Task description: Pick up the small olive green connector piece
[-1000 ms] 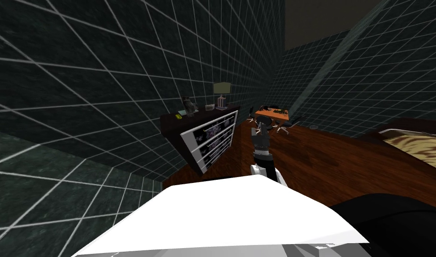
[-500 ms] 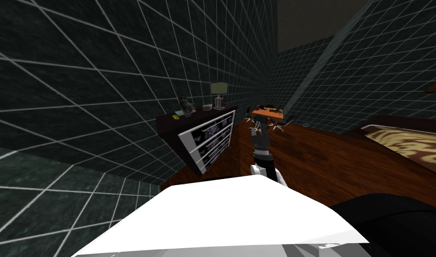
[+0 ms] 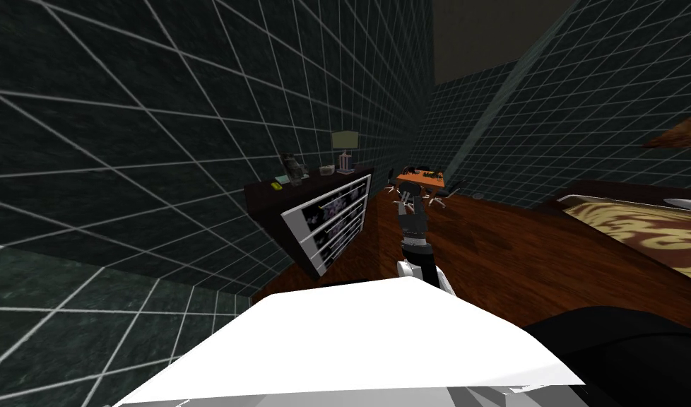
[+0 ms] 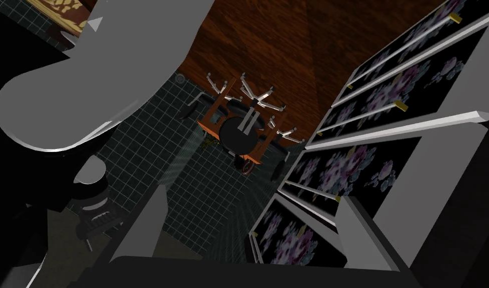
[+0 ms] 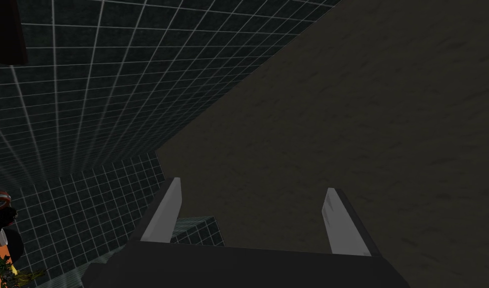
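The small olive green connector piece [image 3: 275, 186] lies on the near end of a dark dresser top [image 3: 263, 194], by the tiled wall ahead to my left. It is far beyond both grippers. A raised forearm [image 3: 415, 237] stands in front of my chest, right of the dresser. My left gripper [image 4: 253, 195] is open and holds nothing; the dresser's floral drawer fronts [image 4: 388, 125] run past one side of it. My right gripper [image 5: 253, 185] is open and holds nothing.
The dresser [image 3: 326, 219] also carries a grey figure [image 3: 292, 168], a bowl [image 3: 328, 169] and a lamp [image 3: 345, 147]. Beyond it stands an orange table [image 3: 423, 177] with chairs. A bed [image 3: 641, 226] lies to the right across the wood floor [image 3: 506, 247].
My view has swung a little to the right: the dresser and table have slid left in the picture and more of the bed shows. The raised arm holds its pose.
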Available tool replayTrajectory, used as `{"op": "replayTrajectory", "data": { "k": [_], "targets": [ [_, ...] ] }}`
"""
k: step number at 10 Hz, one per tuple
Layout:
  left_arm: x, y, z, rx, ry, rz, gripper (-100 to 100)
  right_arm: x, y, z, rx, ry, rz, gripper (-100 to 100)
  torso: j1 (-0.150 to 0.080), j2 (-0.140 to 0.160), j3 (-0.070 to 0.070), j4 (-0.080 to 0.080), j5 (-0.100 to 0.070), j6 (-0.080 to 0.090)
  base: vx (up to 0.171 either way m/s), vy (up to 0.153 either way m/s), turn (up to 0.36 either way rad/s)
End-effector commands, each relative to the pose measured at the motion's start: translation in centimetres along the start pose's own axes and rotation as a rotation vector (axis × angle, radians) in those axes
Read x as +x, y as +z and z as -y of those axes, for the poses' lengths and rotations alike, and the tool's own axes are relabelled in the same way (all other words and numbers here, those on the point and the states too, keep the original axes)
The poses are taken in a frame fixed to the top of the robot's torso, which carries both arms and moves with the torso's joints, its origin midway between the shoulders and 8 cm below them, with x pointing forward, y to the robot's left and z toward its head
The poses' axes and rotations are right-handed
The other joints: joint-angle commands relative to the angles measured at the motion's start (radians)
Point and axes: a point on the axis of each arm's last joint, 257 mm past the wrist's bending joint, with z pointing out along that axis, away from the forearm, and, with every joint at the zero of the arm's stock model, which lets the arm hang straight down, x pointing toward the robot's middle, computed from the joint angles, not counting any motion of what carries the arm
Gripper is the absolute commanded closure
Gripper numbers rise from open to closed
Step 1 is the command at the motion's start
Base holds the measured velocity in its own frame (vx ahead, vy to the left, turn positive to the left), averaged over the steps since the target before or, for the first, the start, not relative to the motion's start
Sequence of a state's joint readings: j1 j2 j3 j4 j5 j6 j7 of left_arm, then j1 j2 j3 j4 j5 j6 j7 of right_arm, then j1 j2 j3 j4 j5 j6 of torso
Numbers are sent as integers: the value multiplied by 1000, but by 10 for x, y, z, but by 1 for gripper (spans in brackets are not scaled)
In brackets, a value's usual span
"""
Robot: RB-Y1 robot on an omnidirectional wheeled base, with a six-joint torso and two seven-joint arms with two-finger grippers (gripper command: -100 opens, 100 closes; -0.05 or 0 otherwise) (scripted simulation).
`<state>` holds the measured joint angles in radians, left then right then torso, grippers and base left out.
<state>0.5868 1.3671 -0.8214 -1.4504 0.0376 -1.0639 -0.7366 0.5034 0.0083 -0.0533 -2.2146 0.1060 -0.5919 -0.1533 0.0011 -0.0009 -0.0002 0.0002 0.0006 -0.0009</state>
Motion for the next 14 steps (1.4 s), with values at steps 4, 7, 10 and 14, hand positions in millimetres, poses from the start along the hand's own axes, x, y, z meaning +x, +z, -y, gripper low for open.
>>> {"op": "replayTrajectory", "data": {
  "k": [4,7,10,14],
  "targets": [
    [31,-76,-16,-52,77,-160,-100,0,0,0,0,0,0,0,1,0,0,0,0,0,-3,16,-128],
    [31,-108,-33,-86,127,-241,-100,0,0,0,0,0,0,0,1,-1,0,0,0,0,1,15,-31],
    [32,-163,-48,-124,197,-360,-100,0,0,0,0,0,0,0,1,-1,-1,0,0,0,2,18,-105],
    [19,-243,-60,-158,302,-517,-100,0,0,0,0,0,0,0,1,-1,-1,0,0,0,9,22,-119]
  ]
}}
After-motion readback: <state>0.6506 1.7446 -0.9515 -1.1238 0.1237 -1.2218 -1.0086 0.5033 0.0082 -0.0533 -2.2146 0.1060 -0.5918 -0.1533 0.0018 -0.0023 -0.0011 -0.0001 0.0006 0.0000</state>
